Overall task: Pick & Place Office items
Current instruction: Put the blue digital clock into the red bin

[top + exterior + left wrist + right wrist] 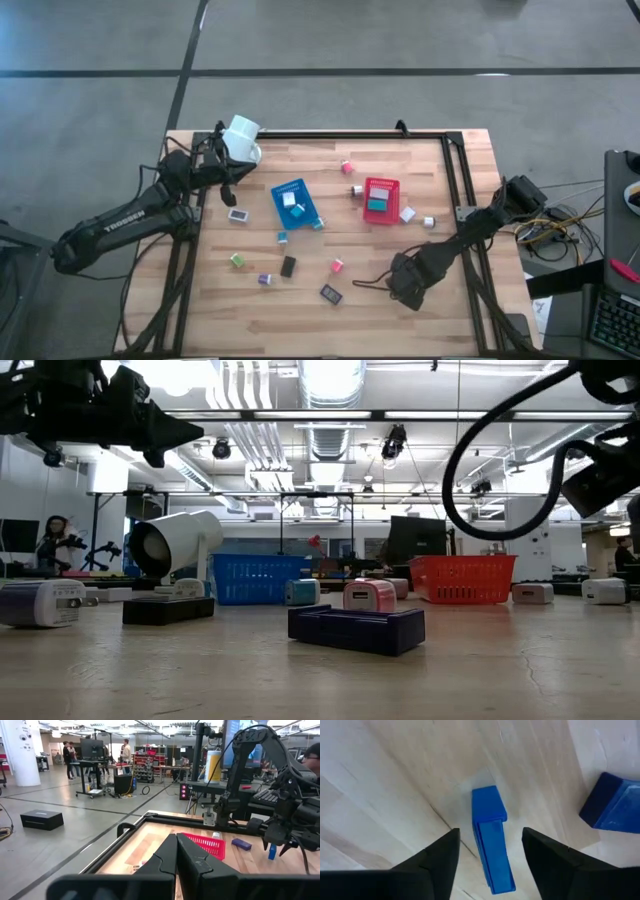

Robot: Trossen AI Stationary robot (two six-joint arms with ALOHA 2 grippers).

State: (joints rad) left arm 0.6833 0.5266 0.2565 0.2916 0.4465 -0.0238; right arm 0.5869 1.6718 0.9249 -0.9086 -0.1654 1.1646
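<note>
While a few bits already sit in the blue tray (281, 191) and the red tray (392, 186), I'd say most of the job is left: plenty of small items like the pink cube (338, 266), the black block (288, 266) and the dark purple block (331, 294) lie loose on the table (470, 330). Right gripper (490, 847) hangs low at the near right part of the table, fingers apart on either side of a slim blue block (491, 840), not clamped yet. That block rests on the wood, long axis running straight through the gap between the fingers, narrow end pointing away from the wrist. Another blue piece (614, 809) sits just beside. Left gripper (176, 857) is raised at the far left near the white mug (241, 137), fingers pressed together, empty.
</note>
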